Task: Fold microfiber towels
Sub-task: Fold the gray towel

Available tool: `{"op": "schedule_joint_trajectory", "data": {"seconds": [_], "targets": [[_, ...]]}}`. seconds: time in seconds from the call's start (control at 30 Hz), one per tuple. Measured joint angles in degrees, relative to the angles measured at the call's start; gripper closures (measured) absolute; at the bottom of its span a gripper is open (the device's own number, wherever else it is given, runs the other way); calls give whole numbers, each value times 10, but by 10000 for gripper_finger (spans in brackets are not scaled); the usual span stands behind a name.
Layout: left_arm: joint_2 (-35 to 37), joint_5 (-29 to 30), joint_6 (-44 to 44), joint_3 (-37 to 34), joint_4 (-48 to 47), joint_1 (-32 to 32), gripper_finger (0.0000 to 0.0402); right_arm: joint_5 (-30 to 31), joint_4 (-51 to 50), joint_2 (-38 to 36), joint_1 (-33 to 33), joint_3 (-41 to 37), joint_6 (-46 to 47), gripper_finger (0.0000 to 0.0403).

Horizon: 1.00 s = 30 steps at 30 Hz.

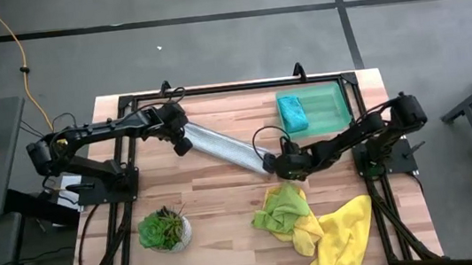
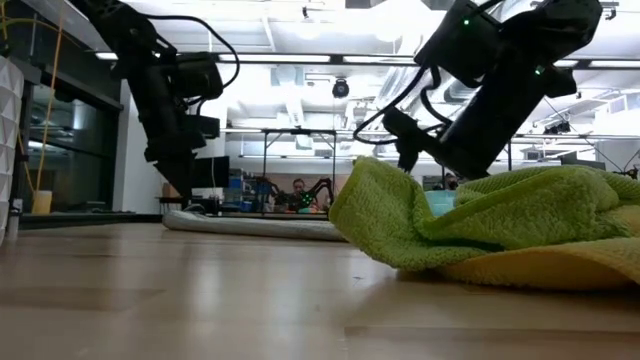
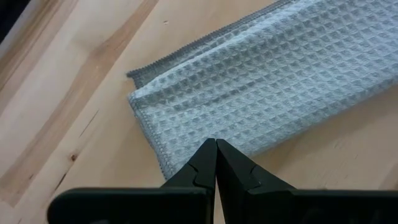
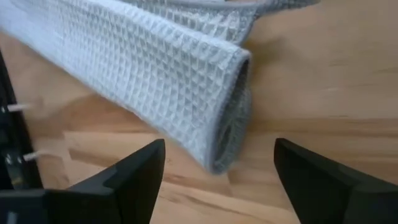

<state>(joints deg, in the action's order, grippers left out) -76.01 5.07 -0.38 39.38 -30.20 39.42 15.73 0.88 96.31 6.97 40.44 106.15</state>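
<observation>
Where folded, grey towel (image 1: 224,147) underlayers hidden

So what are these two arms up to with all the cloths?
They are folding towels. A pale grey towel lies in a long folded strip across the table. The left tool, shut, hovers over one end of it; the right tool stands open at the other end, holding nothing. A teal towel already sits folded in the green tray. A lime green towel and a yellow towel lie crumpled nearby, unfolded.
</observation>
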Motion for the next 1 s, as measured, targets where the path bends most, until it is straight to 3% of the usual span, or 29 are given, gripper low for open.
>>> {"op": "schedule_joint_trajectory", "data": {"seconds": [0.23, 0.83, 1.0], "targets": [[0, 1, -5, 0, 3, 0, 401, 14, -38, 6, -6, 11, 53, 110], [0, 1, -25, 0, 5, -1, 401, 12, 14, 26, -38, 9, 46, 110], [0, -19, -32, 0, 5, -1, 401, 19, 17, 28, -41, 9, 48, 140]]}}
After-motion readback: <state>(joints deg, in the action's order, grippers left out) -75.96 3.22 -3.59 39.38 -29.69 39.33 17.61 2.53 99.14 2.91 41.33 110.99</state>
